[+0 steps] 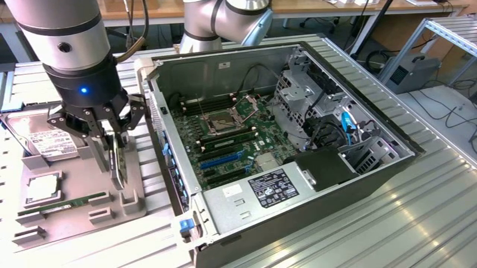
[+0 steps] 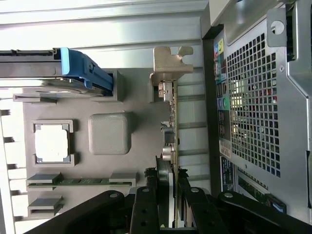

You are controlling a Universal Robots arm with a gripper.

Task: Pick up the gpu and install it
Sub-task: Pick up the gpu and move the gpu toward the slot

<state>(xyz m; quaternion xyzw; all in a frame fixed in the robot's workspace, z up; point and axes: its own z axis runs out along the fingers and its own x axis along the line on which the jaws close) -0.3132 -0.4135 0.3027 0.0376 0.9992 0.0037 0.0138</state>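
Note:
The gpu stands on edge over the grey tray, at the exterior view's left of the open computer case. In the wrist view the gpu runs edge-on away from the camera, its silver bracket at the far end. My gripper points down onto the card and is shut on its upper edge. One black finger lies on each side of the board, with my gripper centred on it. Whether the card's lower end touches the tray I cannot tell.
On the tray lie a hard drive, a CPU and a RAM stick. Inside the case the motherboard shows blue and black expansion slots. The perforated rear panel of the case stands close beside the card.

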